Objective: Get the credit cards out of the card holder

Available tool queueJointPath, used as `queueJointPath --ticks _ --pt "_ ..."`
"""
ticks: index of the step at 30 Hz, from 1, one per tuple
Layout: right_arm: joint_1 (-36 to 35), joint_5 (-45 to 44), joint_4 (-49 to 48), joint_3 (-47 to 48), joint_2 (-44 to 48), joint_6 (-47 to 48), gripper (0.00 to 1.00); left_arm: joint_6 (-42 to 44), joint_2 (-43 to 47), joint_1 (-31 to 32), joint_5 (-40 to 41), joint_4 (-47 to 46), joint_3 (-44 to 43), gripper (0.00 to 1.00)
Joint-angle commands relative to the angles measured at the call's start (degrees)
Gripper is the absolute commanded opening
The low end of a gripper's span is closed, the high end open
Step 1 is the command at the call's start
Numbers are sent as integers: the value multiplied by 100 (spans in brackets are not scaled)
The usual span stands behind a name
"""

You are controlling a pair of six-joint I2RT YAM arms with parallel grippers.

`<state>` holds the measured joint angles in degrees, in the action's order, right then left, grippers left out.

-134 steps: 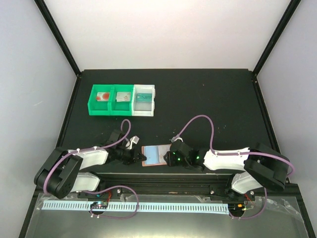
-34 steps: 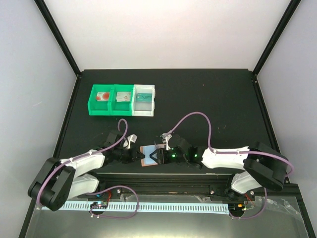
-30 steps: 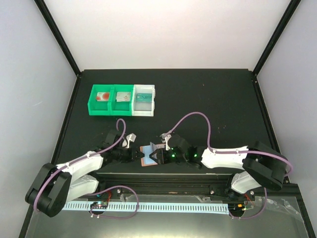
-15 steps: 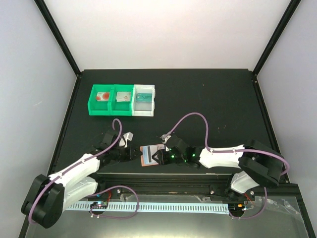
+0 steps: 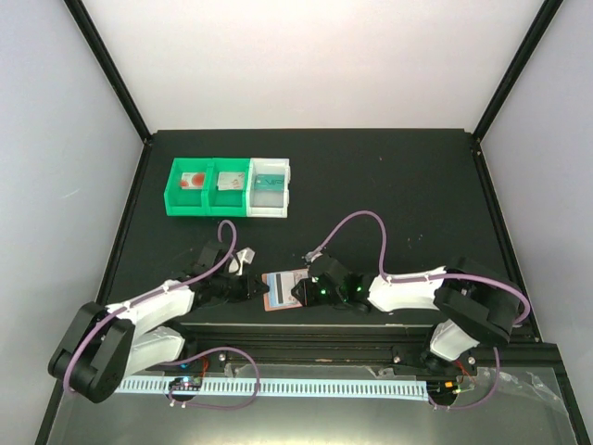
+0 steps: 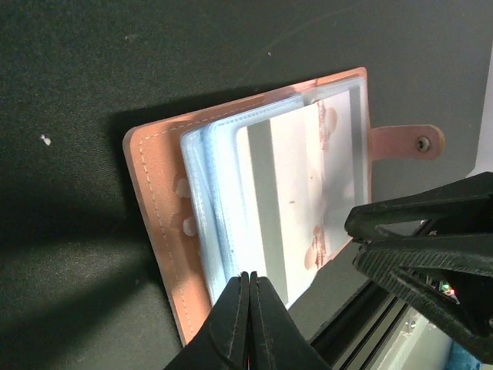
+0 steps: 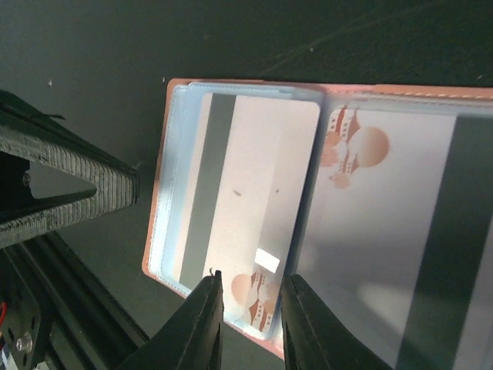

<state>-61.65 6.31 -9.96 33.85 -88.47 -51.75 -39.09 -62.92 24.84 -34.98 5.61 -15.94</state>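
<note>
The salmon-pink card holder [image 5: 275, 292] lies open near the table's front edge, between both grippers. In the left wrist view its cover [image 6: 154, 223] frames light-blue pockets holding a white credit card [image 6: 289, 208] with a grey stripe. My left gripper [image 6: 249, 275] is shut, its tips at the pockets' near edge; whether they nip a sleeve is unclear. My right gripper [image 7: 250, 287] is open, jaws narrowly apart over that card's [image 7: 246, 185] lower end. A second card [image 7: 385, 254] fills the other pocket.
A green two-compartment bin [image 5: 206, 209] and a white bin [image 5: 269, 209] stand at the back left, each with a card inside; one is white with a red disc [image 5: 193, 180]. A black rail [image 5: 306, 338] runs just in front of the holder.
The right gripper slid left over the holder and its jaws narrowed. The left gripper opened briefly and shut again at the holder's left edge. The holder shifted slightly left.
</note>
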Motion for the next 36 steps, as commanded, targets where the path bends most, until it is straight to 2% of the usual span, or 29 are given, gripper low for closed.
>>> queueJointPath --ticks 1,7,22,29,36 --pt "61 -357 -314 -114 -20 -78 23 138 -244 63 -174 -376 -39 4" --pt "85 -171 -545 -107 -235 -108 23 147 -388 154 -400 -520 -179 4" --pt "164 -72 -933 -260 -571 -178 23 372 -1204 236 -28 -410 -322 6" --pt "176 -50 -951 -269 -575 -197 22 432 -1272 239 126 -288 -327 5" --pt "237 -86 -1085 -445 -371 -309 7 487 -1270 238 159 -181 -356 5"
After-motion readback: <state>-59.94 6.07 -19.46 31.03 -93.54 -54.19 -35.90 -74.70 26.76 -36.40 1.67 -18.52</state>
